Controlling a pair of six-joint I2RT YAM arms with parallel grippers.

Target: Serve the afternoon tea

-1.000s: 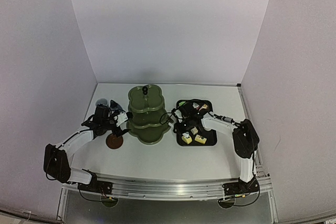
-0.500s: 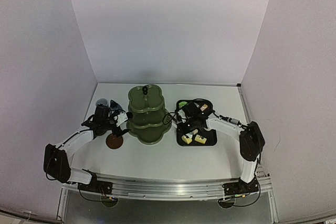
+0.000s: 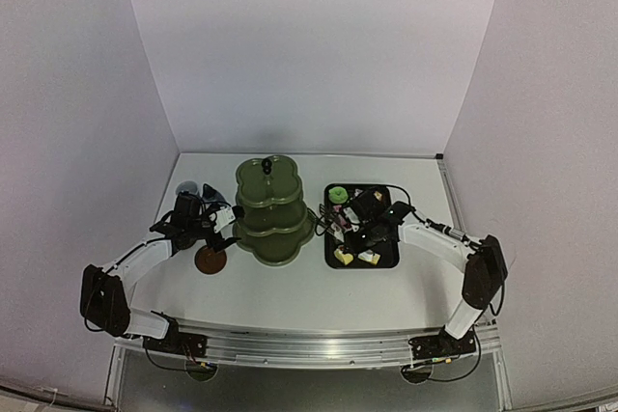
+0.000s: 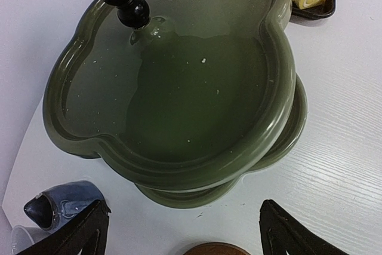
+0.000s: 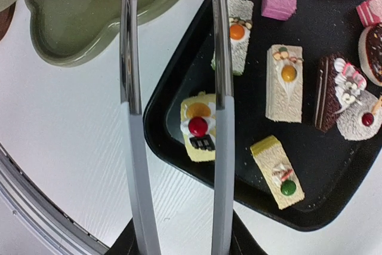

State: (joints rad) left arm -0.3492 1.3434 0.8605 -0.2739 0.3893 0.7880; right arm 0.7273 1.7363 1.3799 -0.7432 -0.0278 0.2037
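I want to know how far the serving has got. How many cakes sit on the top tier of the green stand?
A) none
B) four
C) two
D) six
A: in the left wrist view the top tier of the olive-green stand is bare, and the cakes in view lie on the black tray.
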